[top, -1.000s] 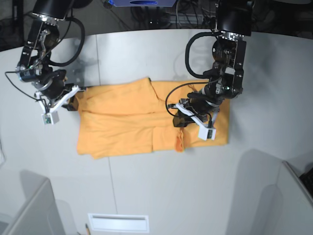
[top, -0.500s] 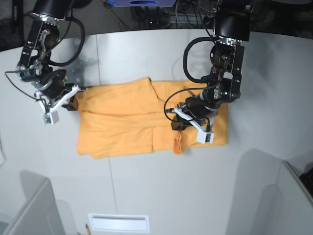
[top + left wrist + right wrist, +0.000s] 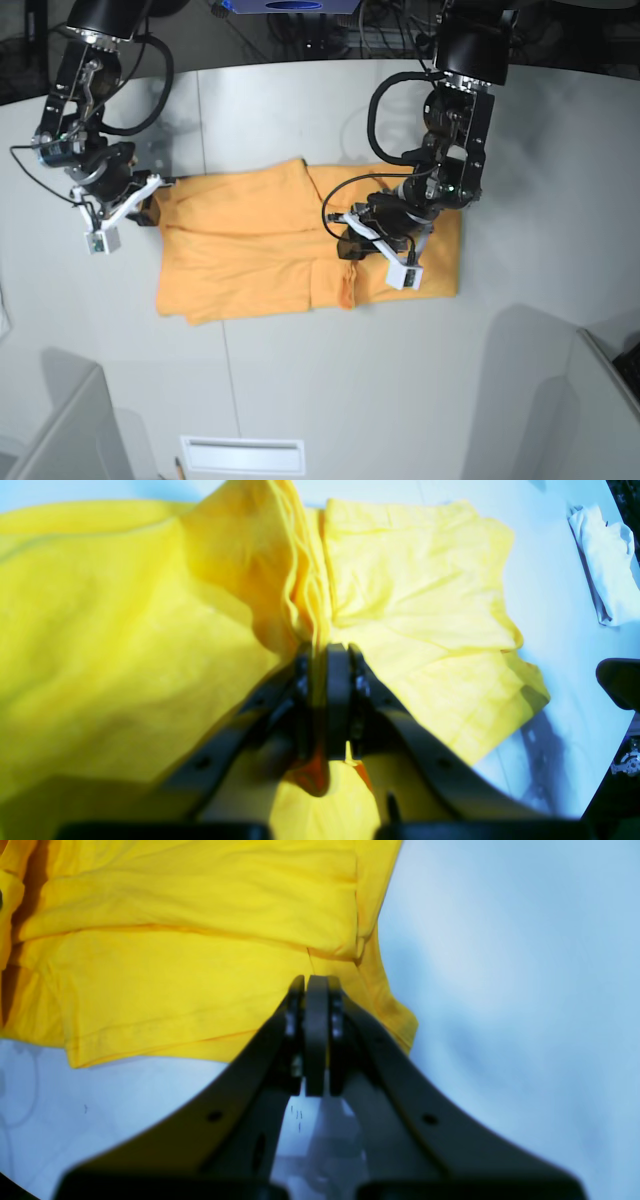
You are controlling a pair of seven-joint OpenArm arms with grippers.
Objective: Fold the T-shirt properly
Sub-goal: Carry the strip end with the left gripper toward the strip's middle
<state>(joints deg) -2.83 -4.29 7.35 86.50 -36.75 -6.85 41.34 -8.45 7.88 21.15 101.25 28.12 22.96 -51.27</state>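
Two tools are working the orange-yellow cotton T-shirt (image 3: 260, 245) lying on the white table (image 3: 300, 400): left tool (image 3: 320, 655) is pinching a bunched fold, right tool (image 3: 310, 990) is sitting closed at the edge, apparently gripping nothing. Risk: thin pinch slipping, fold collapsing crooked.

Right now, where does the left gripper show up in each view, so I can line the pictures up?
Base: left gripper sits right of centre, over the T-shirt, pinching cloth.
Left wrist: low centre, shut on a raised ridge of the T-shirt.
Right wrist: not in it; only the right gripper, shut at the shirt's edge.
Shared landmark: the T-shirt on the white table.
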